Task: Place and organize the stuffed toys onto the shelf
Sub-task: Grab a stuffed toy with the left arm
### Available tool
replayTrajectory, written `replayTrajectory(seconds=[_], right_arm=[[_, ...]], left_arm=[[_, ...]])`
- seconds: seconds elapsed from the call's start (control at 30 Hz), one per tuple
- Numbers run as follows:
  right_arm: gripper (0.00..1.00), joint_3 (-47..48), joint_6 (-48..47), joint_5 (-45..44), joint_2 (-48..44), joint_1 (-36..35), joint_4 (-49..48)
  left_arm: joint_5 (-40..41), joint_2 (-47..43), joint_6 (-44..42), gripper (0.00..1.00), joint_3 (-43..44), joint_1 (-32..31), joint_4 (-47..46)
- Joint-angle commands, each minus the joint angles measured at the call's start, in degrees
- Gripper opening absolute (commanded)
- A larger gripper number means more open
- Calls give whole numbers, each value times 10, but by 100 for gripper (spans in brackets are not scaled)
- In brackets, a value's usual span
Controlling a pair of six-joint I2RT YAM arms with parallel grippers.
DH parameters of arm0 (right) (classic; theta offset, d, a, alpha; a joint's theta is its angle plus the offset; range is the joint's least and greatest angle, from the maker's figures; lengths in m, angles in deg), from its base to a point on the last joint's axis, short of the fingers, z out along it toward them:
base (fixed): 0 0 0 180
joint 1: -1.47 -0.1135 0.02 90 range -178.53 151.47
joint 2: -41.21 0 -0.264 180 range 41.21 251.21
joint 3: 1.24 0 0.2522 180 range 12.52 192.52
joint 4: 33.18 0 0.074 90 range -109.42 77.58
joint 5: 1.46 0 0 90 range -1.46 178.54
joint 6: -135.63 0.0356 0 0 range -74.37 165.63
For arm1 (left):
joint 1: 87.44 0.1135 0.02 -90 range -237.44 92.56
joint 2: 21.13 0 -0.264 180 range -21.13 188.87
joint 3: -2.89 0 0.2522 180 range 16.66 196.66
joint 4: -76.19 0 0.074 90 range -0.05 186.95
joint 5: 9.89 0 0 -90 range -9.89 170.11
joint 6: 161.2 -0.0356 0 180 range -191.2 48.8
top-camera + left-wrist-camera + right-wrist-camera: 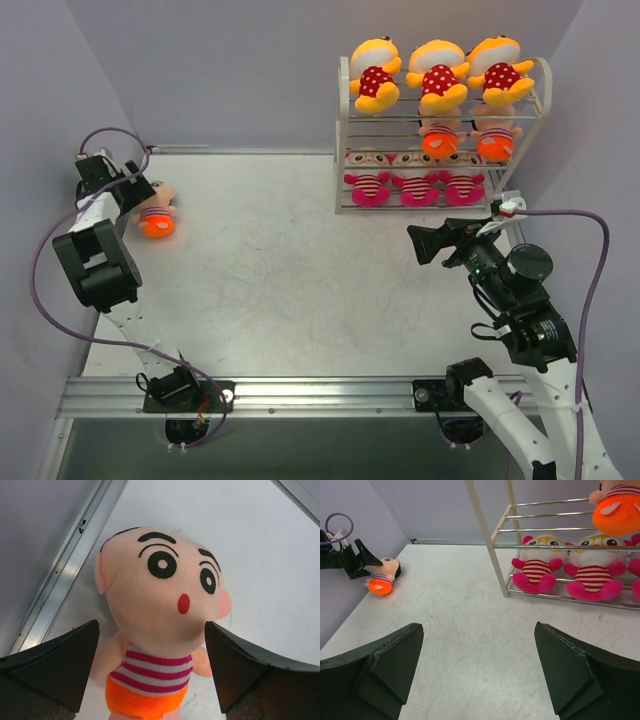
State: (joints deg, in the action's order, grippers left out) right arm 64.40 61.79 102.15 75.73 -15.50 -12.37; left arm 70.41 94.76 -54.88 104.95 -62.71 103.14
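Note:
The last loose stuffed toy, a peach-faced doll [157, 217] with an orange bottom, lies on the table at the far left. My left gripper [138, 192] is open right over it. In the left wrist view the doll [160, 605] lies between my fingers [60, 665], which stand apart from its sides. The white wire shelf [343, 130] stands at the back right with three yellow dolls [437, 75] on top, two orange-bottomed dolls [440, 138] on the middle tier and three pink-striped dolls [418, 186] on the bottom tier. My right gripper [425, 240] is open and empty above the table.
A metal rail [70, 565] and the grey left wall [40, 120] run close beside the loose doll. The right wrist view shows the doll [382, 577], my left gripper [350, 557] and the shelf's front post [487, 540]. The shelf's middle tier has a free spot at its left end.

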Motion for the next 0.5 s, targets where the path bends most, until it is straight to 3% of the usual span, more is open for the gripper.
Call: replayTrajectory(seconds=[0.0, 0.23, 0.33, 0.37, 0.47], right_arm=[[99, 0, -8, 11, 8, -4, -27], [99, -8, -5, 5, 7, -4, -32], [99, -7, -4, 12, 16, -4, -30], [100, -8, -3, 14, 17, -3, -30], [99, -18, 2, 13, 14, -4, -39]], left_arm=[[-40, 27, -15, 95, 44, 6, -4], [-59, 48, 2, 100, 39, 6, 3], [-59, 36, 10, 79, 24, 6, -9], [-59, 32, 15, 66, 22, 6, -11], [-64, 14, 36, 51, 1, 6, -22]])
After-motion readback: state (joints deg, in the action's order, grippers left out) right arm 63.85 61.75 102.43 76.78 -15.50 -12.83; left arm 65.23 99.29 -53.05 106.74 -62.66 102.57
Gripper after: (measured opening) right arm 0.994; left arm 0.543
